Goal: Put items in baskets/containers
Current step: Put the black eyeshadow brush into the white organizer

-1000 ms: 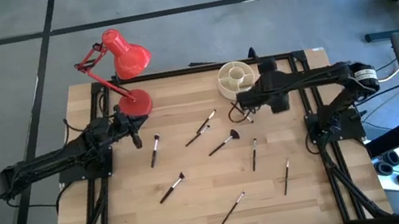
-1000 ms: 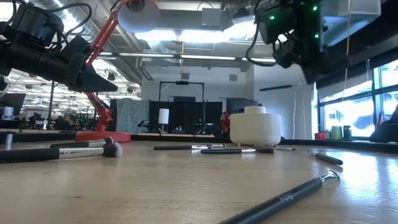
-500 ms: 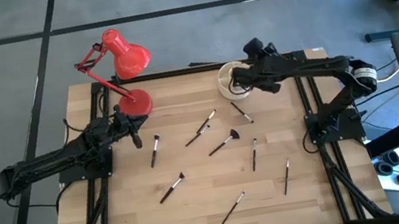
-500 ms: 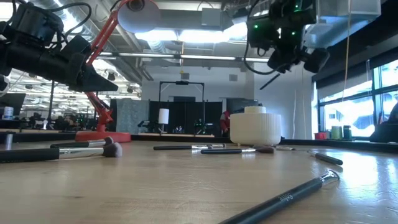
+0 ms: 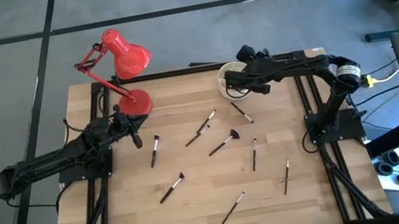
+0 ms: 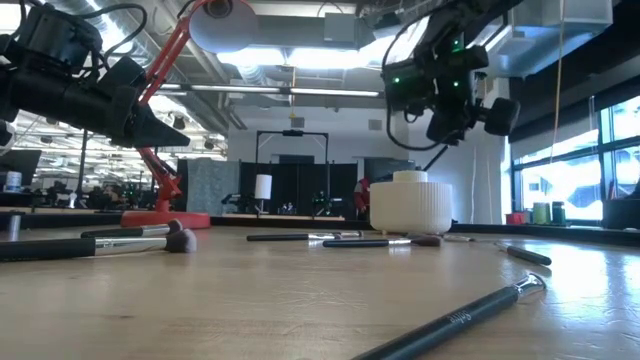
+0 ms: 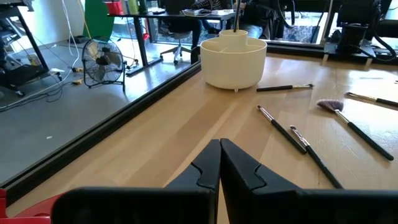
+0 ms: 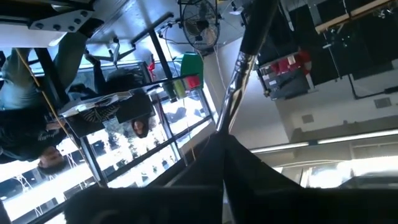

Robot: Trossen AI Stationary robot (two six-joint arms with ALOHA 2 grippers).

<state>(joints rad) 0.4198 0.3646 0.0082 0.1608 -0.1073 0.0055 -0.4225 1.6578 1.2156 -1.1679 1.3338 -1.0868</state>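
From above, the right claw [image 5: 231, 78] hung over the cream organiser [image 5: 224, 80] at the bench's [image 5: 200, 211] far edge, pinched tight on a brush [image 8: 244, 46]; loose brushes [image 5: 221, 143] lay mid-bench. Through the left wrist, the left claw [image 7: 220, 163] was closed, empty.

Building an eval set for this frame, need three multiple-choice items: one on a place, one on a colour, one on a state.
1. Where is the right pincer?
A. above the cream organiser
B. at the near edge
C. at the left edge

2. What colour is the desk lamp?
A. blue
B. red
C. green

3. What state is the right pincer in?
A. open, empty
B. shut on a brush
C. shut, empty

Answers:
1 A: the high and low views put it over the organiser.
2 B: its head, arm and base are red.
3 B: the right wrist view shows a brush handle clamped between its fingers.
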